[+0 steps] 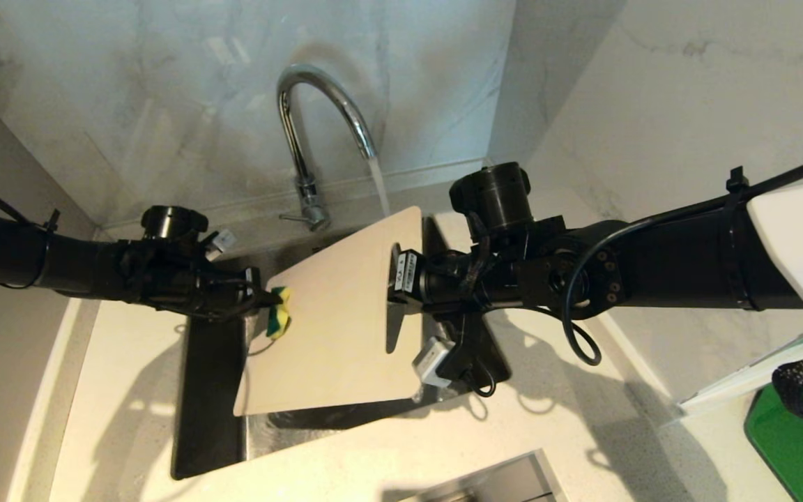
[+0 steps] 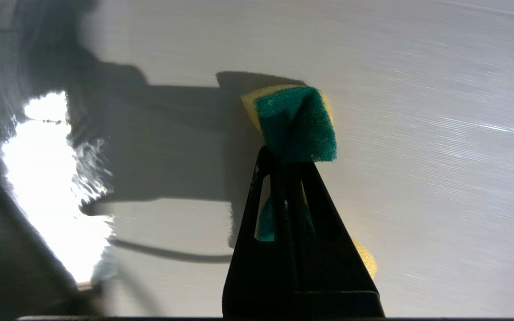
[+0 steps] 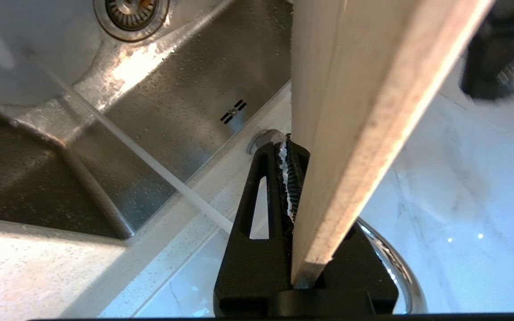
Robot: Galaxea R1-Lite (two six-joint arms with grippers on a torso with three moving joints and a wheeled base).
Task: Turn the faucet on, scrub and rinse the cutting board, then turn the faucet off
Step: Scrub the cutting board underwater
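The chrome faucet (image 1: 302, 132) stands behind the sink, and a stream of water (image 1: 379, 183) falls from its spout behind the cutting board's far corner. The cream cutting board (image 1: 335, 321) hangs tilted over the sink (image 1: 210, 390). My right gripper (image 1: 394, 279) is shut on its right edge; in the right wrist view the board's edge (image 3: 364, 111) runs between the fingers of the right gripper (image 3: 308, 156). My left gripper (image 1: 265, 302) is shut on a yellow-and-green sponge (image 1: 279, 314) held against the board's left part. The left wrist view shows the sponge (image 2: 295, 122) on the board face (image 2: 417, 133).
Marble walls close in behind and to the right. A bright green board (image 1: 799, 446) lies on the counter at the far right. The steel basin (image 3: 172, 111) with its drain (image 3: 132, 11) is wet. A steel edge (image 1: 492, 481) shows at the counter's front.
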